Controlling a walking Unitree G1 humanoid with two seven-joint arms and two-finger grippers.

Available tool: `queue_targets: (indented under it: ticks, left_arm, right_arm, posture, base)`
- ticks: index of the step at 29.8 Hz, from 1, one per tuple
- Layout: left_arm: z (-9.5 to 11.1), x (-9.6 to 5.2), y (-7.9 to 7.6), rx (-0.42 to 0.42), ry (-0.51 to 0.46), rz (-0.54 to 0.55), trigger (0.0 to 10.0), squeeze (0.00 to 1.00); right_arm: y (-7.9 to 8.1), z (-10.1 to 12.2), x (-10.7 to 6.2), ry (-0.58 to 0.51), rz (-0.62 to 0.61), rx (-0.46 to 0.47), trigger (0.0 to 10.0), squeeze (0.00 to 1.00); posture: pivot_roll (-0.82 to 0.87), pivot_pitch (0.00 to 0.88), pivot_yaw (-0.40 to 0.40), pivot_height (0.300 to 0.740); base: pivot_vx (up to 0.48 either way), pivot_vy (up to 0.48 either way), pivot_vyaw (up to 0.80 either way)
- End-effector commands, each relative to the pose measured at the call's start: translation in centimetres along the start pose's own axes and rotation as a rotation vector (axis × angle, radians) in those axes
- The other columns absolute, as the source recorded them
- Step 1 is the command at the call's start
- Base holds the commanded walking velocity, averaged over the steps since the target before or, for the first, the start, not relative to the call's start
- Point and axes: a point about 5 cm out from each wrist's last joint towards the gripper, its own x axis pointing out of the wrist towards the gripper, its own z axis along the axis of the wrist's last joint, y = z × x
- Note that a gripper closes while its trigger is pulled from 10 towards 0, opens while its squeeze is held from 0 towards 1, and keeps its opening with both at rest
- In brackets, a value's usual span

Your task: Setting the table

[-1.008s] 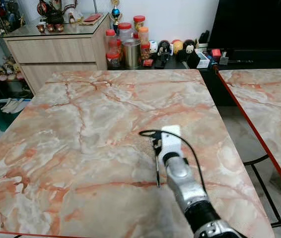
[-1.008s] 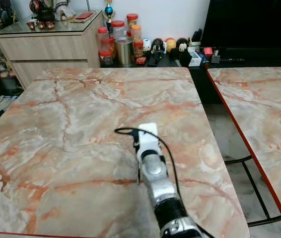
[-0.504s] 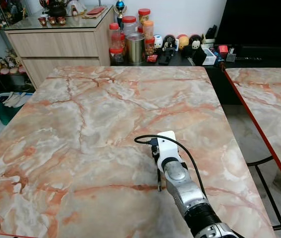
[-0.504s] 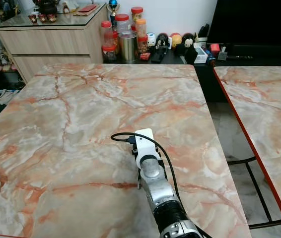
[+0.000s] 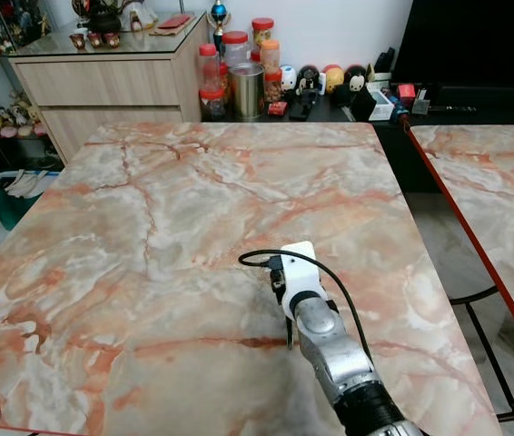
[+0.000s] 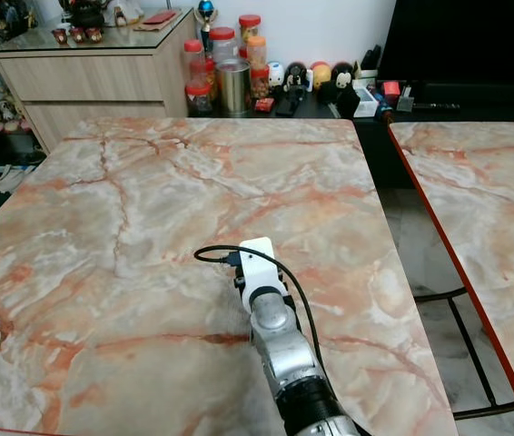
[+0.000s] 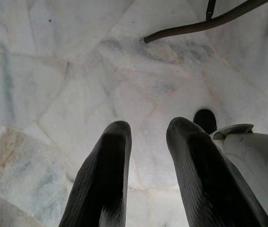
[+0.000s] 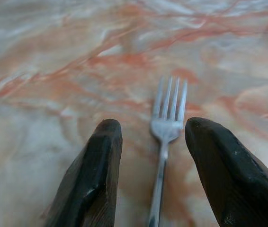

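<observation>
Polished pink-veined marble covers the bench (image 5: 148, 227). Low over it, the right pincer (image 8: 155, 156) spreads its ridged black fingers (image 8: 101, 179) wide apart, with a slim steel fork (image 8: 165, 142) lying flat between them, gripped by neither. Left pincer (image 7: 146, 142), parted and holding nothing, hangs over pale stone floor (image 7: 53, 71).

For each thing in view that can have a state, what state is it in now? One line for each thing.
Fork: lying flat on the table, between the right gripper's fingers, tines pointing away from the wrist.
Right gripper: open, low over the table, not clamped on the fork.
Left gripper: open, empty, hanging over the tiled floor.
Table: bare marble top around the fork.
Jars: lids on, standing upright beyond the table.
</observation>
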Motion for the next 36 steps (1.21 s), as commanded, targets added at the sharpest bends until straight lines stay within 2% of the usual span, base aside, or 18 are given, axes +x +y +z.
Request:
queue_targets:
  ticks: [1, 6, 10, 14, 16, 26, 29, 36]
  left_arm:
    - [-0.4, -0.1, 0.0, 0.005, 0.018, 0.001, 10.0, 0.0]
    - [-0.6, -0.1, -0.1, 0.004, 0.021, -0.001, 10.0, 0.0]
    - [-0.9, -0.2, -0.4, 0.007, 0.032, -0.014, 10.0, 0.0]
    - [-1.0, -0.2, -0.6, 0.014, 0.036, -0.017, 10.0, 0.0]
    - [-1.0, -0.2, -0.8, 0.012, 0.038, -0.021, 10.0, 0.0]
    - [-1.7, -0.4, -1.2, 0.02, 0.065, -0.04, 10.0, 0.0]
    - [-1.7, -0.4, -1.3, 0.023, 0.068, -0.04, 10.0, 0.0]
    - [-1.3, -0.3, -1.3, 0.013, 0.05, -0.029, 10.0, 0.0]
  right_arm:
    - [0.5, 0.1, -0.4, -0.002, 0.011, -0.01, 10.0, 0.0]
    - [0.6, -0.4, -0.6, 0.024, 0.016, -0.019, 10.0, 0.0]
    - [-0.3, -0.9, -0.8, 0.049, -0.016, -0.03, 10.0, 0.0]
    - [-0.2, -1.7, -0.9, 0.075, -0.001, -0.039, 10.0, 0.0]
    - [-0.2, -2.8, -0.9, 0.127, 0.008, -0.018, 10.0, 0.0]
    - [-0.4, -3.9, -1.1, 0.184, 0.041, -0.001, 10.0, 0.0]
    - [-0.4, -3.8, -1.0, 0.179, 0.042, 0.002, 10.0, 0.0]
    - [0.1, -1.4, -1.0, 0.062, 0.079, 0.028, 10.0, 0.0]
  posture:
    - [-0.01, 0.0, 0.01, 0.74]
    - [-0.01, 0.0, 0.011, 0.74]
    - [-0.02, 0.0, 0.007, 0.74]
    - [-0.03, 0.0, 0.004, 0.74]
    - [-0.03, 0.0, 0.003, 0.74]
    - [-0.04, 0.0, -0.004, 0.74]
    - [-0.04, 0.0, -0.005, 0.74]
    - [-0.04, 0.0, -0.009, 0.74]
  base:
    - [0.0, 0.0, 0.0]
    - [0.0, 0.0, 0.0]
    - [0.0, 0.0, 0.0]
    - [0.0, 0.0, 0.0]
    - [0.0, 0.0, 0.0]
    - [0.0, 0.0, 0.0]
    - [0.0, 0.0, 0.0]
    - [0.0, 0.0, 0.0]
